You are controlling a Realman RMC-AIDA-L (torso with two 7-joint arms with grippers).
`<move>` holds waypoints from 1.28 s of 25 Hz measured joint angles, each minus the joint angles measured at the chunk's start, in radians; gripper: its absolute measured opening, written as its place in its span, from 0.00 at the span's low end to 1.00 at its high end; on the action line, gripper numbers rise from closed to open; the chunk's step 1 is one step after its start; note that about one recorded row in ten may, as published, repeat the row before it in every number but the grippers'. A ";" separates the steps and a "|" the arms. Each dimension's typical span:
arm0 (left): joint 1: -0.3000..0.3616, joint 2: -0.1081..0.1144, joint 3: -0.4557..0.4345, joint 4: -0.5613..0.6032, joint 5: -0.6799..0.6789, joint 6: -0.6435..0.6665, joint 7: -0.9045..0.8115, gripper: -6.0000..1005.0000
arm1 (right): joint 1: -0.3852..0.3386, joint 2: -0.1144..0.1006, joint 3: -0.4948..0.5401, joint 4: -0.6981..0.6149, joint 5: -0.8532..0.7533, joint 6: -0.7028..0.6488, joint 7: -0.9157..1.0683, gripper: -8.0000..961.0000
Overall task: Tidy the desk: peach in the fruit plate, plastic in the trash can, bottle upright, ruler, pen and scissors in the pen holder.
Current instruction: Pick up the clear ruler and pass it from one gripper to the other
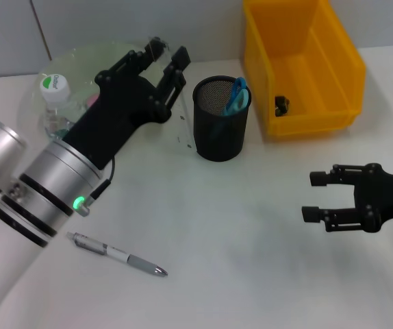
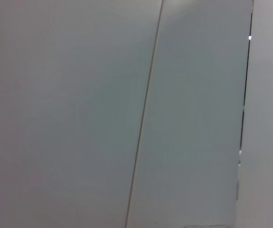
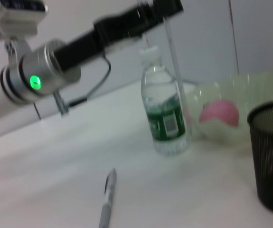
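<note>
We see the peach (image 3: 219, 113) in the plate (image 1: 42, 82), the bottle (image 1: 55, 99) upright, scissors (image 1: 237, 96) in the holder (image 1: 220, 130), something dark in the bin (image 1: 333, 68); the pen (image 1: 118, 254) lies on the desk. Our left gripper (image 1: 166, 58) holds the clear ruler (image 1: 181, 127) raised beside the holder; our right gripper (image 1: 313, 197) waits wide open, well apart.

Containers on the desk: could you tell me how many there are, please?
3: the yellow trash can at the far right, the black mesh pen holder in the middle, and the clear fruit plate at the far left, partly hidden behind the left arm.

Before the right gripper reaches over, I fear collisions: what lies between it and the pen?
Head view: only bare table between right gripper and pen.
</note>
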 joint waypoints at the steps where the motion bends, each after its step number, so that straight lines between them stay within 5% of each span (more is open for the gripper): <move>1: 0.000 0.000 0.035 0.001 -0.053 0.000 0.056 0.39 | 0.000 0.000 0.000 0.000 0.000 0.000 0.000 0.81; 9: -0.021 0.000 0.263 0.022 -0.386 -0.001 0.350 0.39 | -0.033 0.048 -0.004 0.037 0.189 0.013 -0.132 0.81; 16: -0.054 0.000 0.369 0.033 -0.564 -0.001 0.461 0.39 | -0.002 0.052 -0.011 0.208 0.288 0.073 -0.319 0.80; 32: -0.071 0.000 0.466 0.072 -0.729 0.009 0.609 0.39 | 0.168 0.056 0.005 0.562 0.421 0.264 -0.648 0.80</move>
